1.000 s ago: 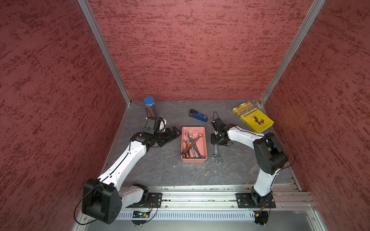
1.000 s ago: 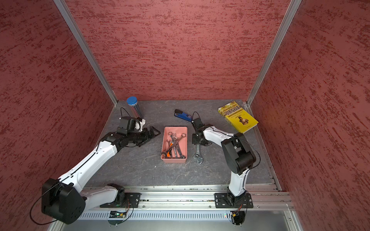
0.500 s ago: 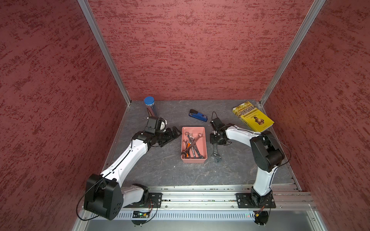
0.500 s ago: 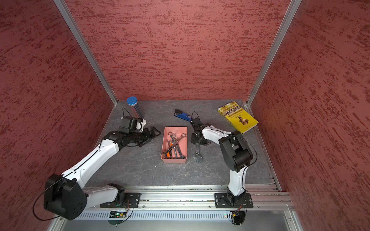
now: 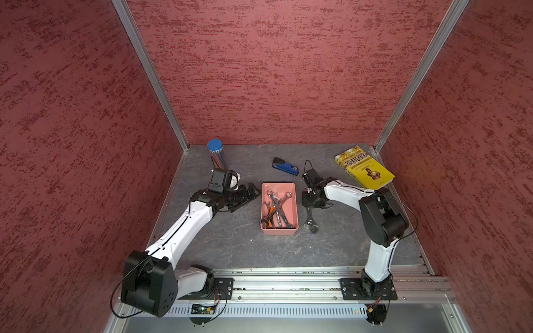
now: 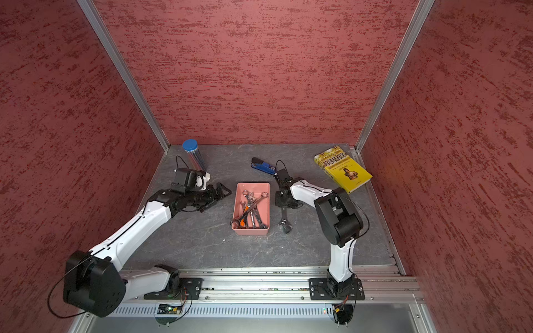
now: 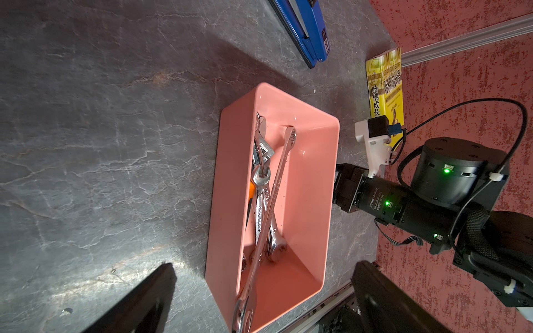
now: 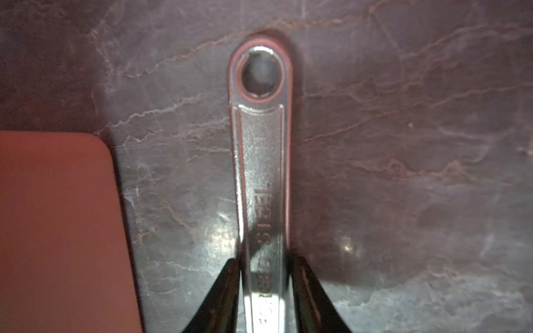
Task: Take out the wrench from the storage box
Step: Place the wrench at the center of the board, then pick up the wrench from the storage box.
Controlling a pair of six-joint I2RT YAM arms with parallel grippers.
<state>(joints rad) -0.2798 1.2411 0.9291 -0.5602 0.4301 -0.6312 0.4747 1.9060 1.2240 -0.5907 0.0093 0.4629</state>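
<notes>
The salmon-pink storage box point(image 5: 292, 208) point(image 6: 266, 208) point(image 7: 305, 187) sits mid-table with several wrenches point(image 5: 276, 208) point(image 7: 268, 199) crossed inside it. One dark adjustable wrench point(image 5: 311, 220) point(image 6: 285, 221) point(image 8: 261, 173) lies flat on the table just right of the box. My right gripper point(image 5: 309, 205) point(image 6: 284, 206) point(image 8: 264, 259) straddles its handle, jaws slightly apart with a thin gap on one side. My left gripper point(image 5: 250, 191) point(image 6: 222, 192) point(image 7: 264, 266) is wide open and holds nothing, raised well above the table left of the box.
A blue stapler point(image 5: 285, 167) lies behind the box. A yellow book point(image 5: 364, 168) rests at the back right corner. A clear tube with a blue cap point(image 5: 216, 154) stands at the back left. The metal rail point(image 5: 288, 276) runs along the front edge.
The right gripper's jaws have eased apart around the wrench handle, and the right elbow has shifted slightly. The wrench stays on the table. The left arm has barely moved.
</notes>
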